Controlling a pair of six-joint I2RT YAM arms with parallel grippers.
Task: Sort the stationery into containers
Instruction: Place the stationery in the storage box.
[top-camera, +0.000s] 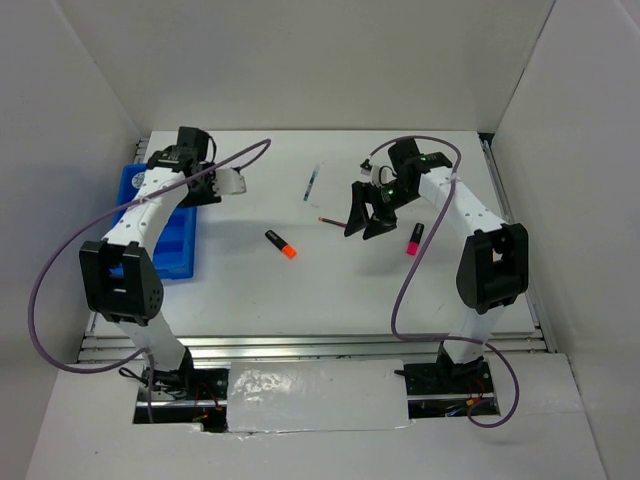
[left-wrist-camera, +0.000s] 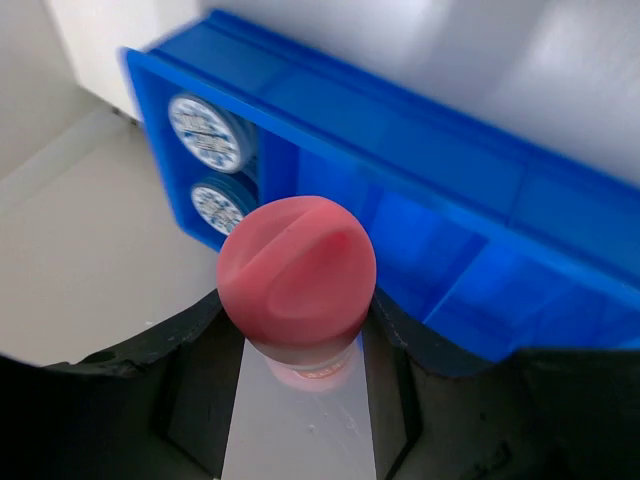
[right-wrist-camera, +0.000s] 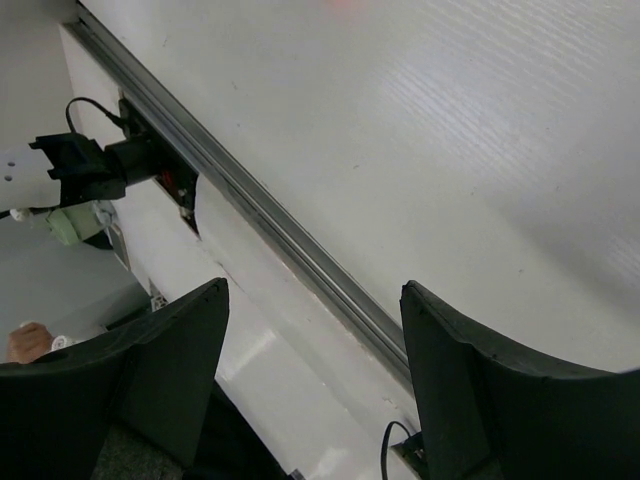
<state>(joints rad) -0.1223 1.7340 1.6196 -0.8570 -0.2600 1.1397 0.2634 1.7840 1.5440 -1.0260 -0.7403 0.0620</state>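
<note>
Grip checked first: left gripper (left-wrist-camera: 297, 350) jaws part-spread, pinching chunky round pink-red object, rounded end toward the lens. Held off the table, just beside the long wall of the bright blue tray (left-wrist-camera: 430, 135); not yet in any compartment. Found two blue-white tape rolls (left-wrist-camera: 208, 132) side by side in one end compartment. Right gripper (top-camera: 361, 232) jaws spread wide, holding nothing, hung above the bare table near a thin red pen (top-camera: 330, 219). Loose on the table: blue pen (top-camera: 313, 183), black-orange highlighter (top-camera: 281, 243), black-pink highlighter (top-camera: 413, 238).

Judged step in hand: delivery of object to tray. Next move likely to call for carrying it over an empty compartment, lowering, then parting the jaws; care needed against catching a divider wall.

Read no brand or label; print on tape rolls too small to make out.
</note>
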